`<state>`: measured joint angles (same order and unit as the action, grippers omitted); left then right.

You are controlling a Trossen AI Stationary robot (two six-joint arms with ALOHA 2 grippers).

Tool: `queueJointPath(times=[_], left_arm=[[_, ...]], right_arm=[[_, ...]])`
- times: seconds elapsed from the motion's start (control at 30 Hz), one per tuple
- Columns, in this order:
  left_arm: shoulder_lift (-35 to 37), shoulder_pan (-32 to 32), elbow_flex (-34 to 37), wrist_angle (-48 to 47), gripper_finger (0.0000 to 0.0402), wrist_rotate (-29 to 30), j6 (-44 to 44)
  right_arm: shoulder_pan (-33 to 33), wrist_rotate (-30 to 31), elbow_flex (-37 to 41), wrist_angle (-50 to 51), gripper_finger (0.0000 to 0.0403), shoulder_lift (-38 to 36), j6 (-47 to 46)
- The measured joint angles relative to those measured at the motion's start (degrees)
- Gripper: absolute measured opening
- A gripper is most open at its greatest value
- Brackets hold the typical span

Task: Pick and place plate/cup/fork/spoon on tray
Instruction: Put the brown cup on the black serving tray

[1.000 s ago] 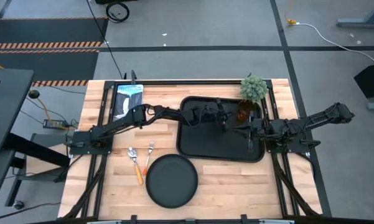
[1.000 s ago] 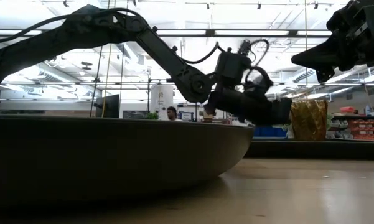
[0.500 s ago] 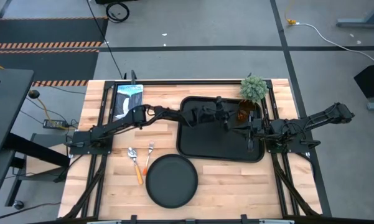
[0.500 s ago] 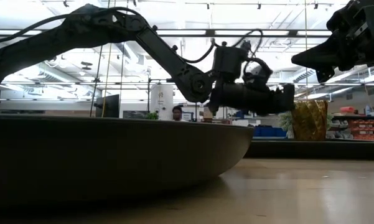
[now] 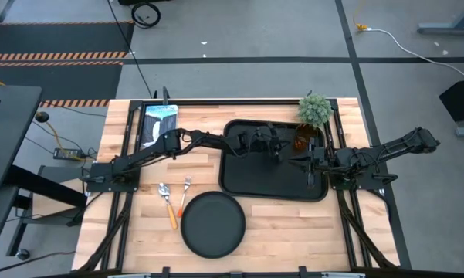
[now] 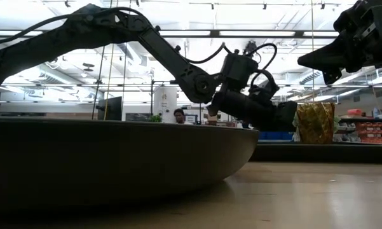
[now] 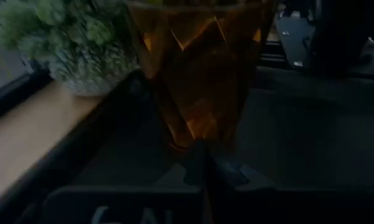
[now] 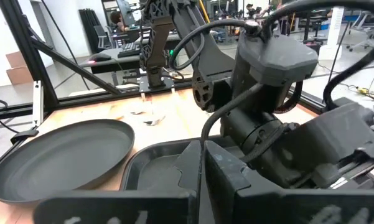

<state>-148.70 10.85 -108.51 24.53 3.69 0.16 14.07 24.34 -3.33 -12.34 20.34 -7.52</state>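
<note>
The amber cup (image 5: pixel 303 141) stands upright on the black tray (image 5: pixel 232 181), in its far right corner. My left gripper (image 5: pixel 286 153) is shut and reaches over the tray, tipped down, its tips right at the cup's lower wall (image 7: pixel 196 134); it also shows in the low view (image 6: pixel 291 116). My right gripper (image 5: pixel 307 164) is shut and empty, held above the tray's right part. The round black plate (image 5: pixel 212 224) lies on the table near the front edge. The fork (image 5: pixel 185 188) and the spoon (image 5: pixel 167 202) lie on the wood to the plate's left. My left gripper's shut fingertips (image 7: pixel 199 165) stand right in front of the cup's lower wall, coming slanting down from the table's left. I cannot tell whether they touch it. The cup stays upright on the tray.
A small potted plant (image 5: pixel 315 110) stands at the far edge just behind the cup. A blue and white package (image 5: pixel 159 123) lies at the far left. Black frame rails run along the table's left and right sides. Bare wood lies right of the plate.
My left gripper rose and levelled out above the tray, then tipped down again toward the cup, ending about where it began. The cup, my right gripper and the other things have kept still.
</note>
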Motion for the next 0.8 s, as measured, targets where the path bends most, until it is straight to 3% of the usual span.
queueJointPath(times=[0.37, 0.47, 0.67, 0.8], left_arm=[[0.2, -0.1, -0.5, 2.1, 0.0009, 0.6, -5.1], [-2.0, -0.2, -5.2, 1.2, 0.0009, 0.4, -5.6], [-8.7, -0.2, -19.0, -11.9, 0.0009, -1.6, -4.1], [-9.7, -0.2, -21.6, -16.5, 0.0009, -1.6, -3.6]], right_arm=[[0.0, 0.0, 0.0, 0.0, 0.0027, 0.0, 0.0], [0.0, 0.0, 0.0, 0.0, 0.0027, 0.0, 0.0], [0.0, 0.0, 0.0, 0.0, 0.0027, 0.0, 0.0], [0.0, 0.0, 0.0, 0.0, 0.0027, 0.0, 0.0]])
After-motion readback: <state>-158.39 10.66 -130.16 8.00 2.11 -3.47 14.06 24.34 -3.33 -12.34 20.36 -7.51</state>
